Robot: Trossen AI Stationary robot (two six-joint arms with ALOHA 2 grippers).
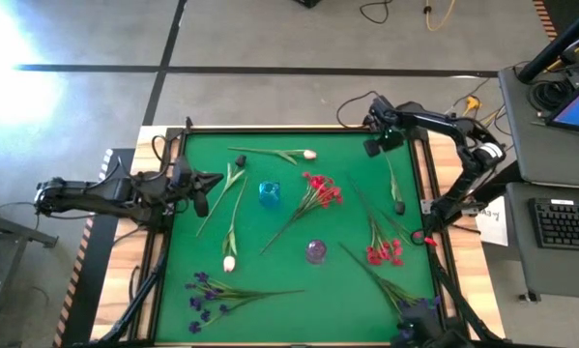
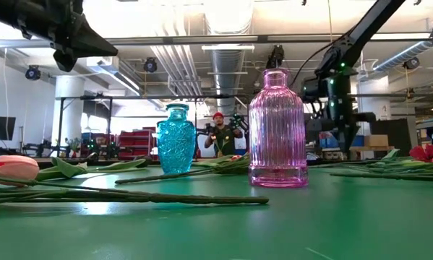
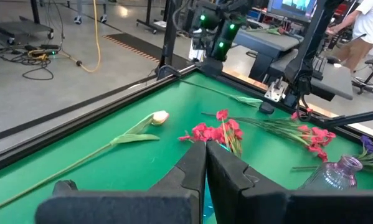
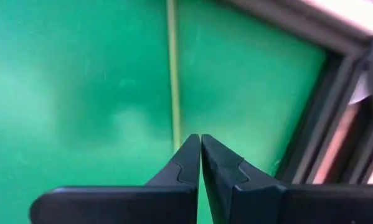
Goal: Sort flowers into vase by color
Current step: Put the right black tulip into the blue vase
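Right at the right gripper (image 4: 200,138), seen from its own wrist, a thin green stem (image 4: 172,68) runs straight away from the closed fingertips, which meet above its near end — not pinched on it, as the stem still lies on the mat. From above, this gripper (image 1: 384,145) hangs low over the mat (image 1: 270,290) beside the frame's rail (image 1: 419,159), with the stem (image 1: 393,179) trailing away from it toward a dark tip.

To lift well, I'd judge it should rise straight and slowly, since a long stem held at one end will droop and swing; the hold is worth checking before travelling. Well away from this gripper stand the blue vase (image 1: 269,192) and the pink vase (image 1: 315,251), with red blossoms (image 1: 320,188) between. Which colour this flower is I cannot tell.

Across the mat, the left gripper (image 1: 204,186) waits with fingers pressed together, empty, near a tulip (image 1: 229,262) and purple flowers (image 1: 204,293).
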